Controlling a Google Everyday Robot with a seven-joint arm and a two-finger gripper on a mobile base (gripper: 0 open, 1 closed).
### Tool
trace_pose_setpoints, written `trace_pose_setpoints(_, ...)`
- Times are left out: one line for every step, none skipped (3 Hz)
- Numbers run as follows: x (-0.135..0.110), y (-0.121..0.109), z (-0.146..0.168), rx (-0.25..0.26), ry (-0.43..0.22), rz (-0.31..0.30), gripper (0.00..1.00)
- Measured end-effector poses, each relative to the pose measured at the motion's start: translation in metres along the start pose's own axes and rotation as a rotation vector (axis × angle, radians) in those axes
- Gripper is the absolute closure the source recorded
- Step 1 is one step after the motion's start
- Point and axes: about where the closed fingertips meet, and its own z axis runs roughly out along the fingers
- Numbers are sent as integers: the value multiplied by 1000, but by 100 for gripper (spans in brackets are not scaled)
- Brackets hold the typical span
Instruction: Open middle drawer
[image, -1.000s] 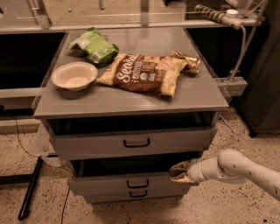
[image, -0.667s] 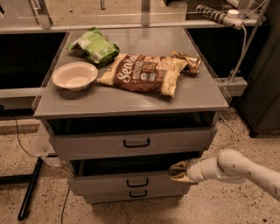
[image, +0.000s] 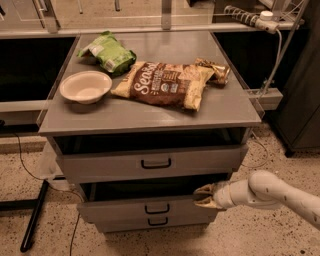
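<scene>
Unmoved, end effector (image: 203, 195) sits at middle drawer (image: 116, 210) rim.

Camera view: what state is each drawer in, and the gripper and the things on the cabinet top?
top drawer: out a little, dark gap above its front
middle drawer: partly open, dark gap above its front
bottom drawer: looks shut
gripper: at the middle drawer's right end, by the front's top edge
bowl: upright, empty
brown chip bag: lying flat
green bag: lying crumpled
</scene>
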Motion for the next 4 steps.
trace_pose_setpoints(1,2,2,-10,-8,11,35)
trace_pose_setpoints(10,19,0,-29,-18,42,12)
trace_pose_setpoints(9,19,-1,-30,-19,43,14)
trace_pose_setpoints(26,55,-14,-58,-33,76,37)
